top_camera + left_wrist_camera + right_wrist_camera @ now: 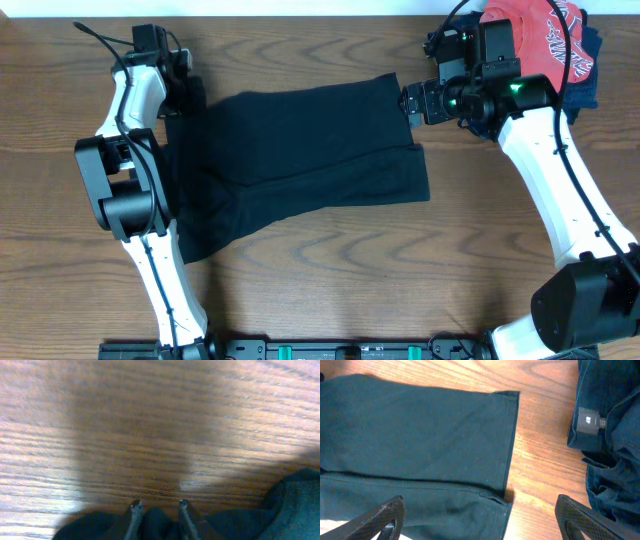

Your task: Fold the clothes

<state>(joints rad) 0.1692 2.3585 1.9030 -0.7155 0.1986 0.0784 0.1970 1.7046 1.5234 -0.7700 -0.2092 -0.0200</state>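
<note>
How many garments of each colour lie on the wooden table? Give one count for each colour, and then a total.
limp black fabric garment: 1
red fabric shirt with white lettering: 1
navy blue fabric garment: 1
Total: 3

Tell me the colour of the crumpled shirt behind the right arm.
The crumpled shirt is red with white lettering, clearest in the overhead view.

Bare table (340,270) lies open nearside of the black garment (300,150); a red-and-navy pile (560,50) blocks the far-right corner.
</note>
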